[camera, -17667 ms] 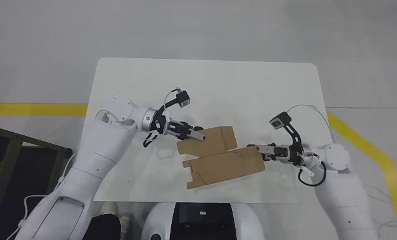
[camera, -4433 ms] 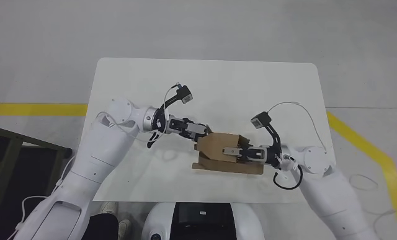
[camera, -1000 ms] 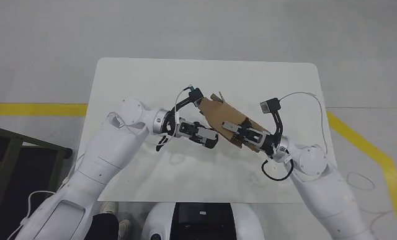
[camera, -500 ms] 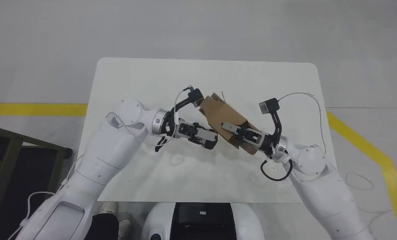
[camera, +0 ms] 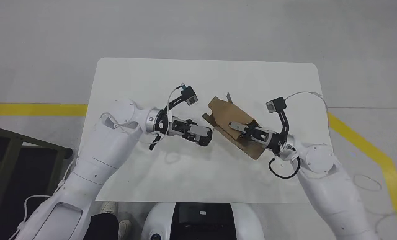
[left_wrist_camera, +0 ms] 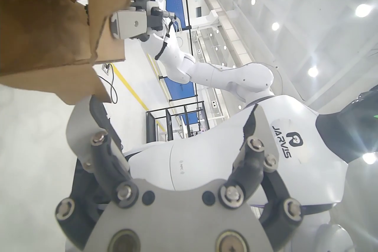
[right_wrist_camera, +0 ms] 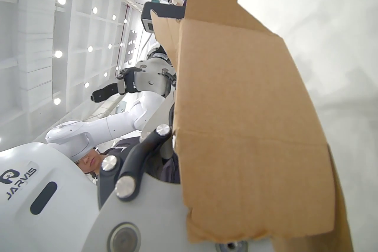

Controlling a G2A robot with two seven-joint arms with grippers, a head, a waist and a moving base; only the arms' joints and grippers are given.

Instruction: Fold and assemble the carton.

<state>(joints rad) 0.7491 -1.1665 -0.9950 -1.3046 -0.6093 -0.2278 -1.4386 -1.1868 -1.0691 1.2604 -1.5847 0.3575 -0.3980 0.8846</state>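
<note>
Holding carton [camera: 220,110] tilted, well inside table [camera: 279,85] edges: your R gripper [camera: 237,126], clamped on it; L gripper [camera: 207,136] spread wide, empty, beside carton's edge.

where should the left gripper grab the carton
Take the carton by the loose end flap just ahead of the open left gripper, coming in from the robot's left. That flap juts out as a thin free edge, and the right gripper holds the other end.

Carton [camera: 222,111] over table [camera: 124,79] centre, left gripper [camera: 207,135] beside it, right gripper [camera: 236,126] upon it.
</note>
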